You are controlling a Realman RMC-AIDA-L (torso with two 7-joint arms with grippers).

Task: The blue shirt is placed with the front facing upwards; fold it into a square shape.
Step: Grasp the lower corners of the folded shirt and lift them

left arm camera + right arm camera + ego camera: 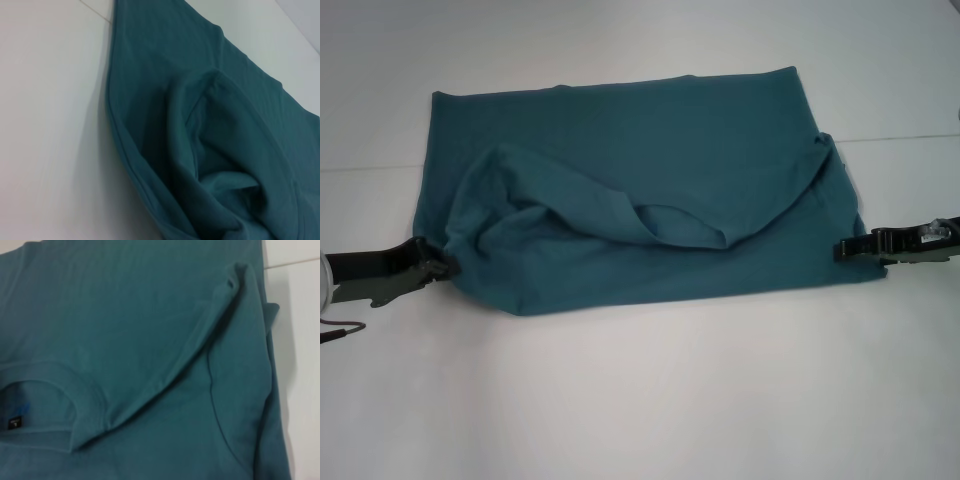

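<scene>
The blue shirt (620, 190) lay spread across the middle of the white table (640, 400), already doubled over, with a loose, rumpled layer sagging over its near half and the ribbed collar (60, 385) and small neck label (15, 422) showing in the right wrist view. The lettering on the label was too blurred to read. The left gripper (438, 265) sat low at the shirt's left edge, touching the cloth, and the right gripper (847, 250) touched the right edge; the left pair of jaws was clamped on fabric, but I could not tell whether the right pair was clamped on fabric or open.

The step looked like a fold across the width. To do it well, both grippers would need to hold matching edge points, lift evenly, keep the cloth taut between them so the slack middle flattened, and lay edge on edge squarely.
</scene>
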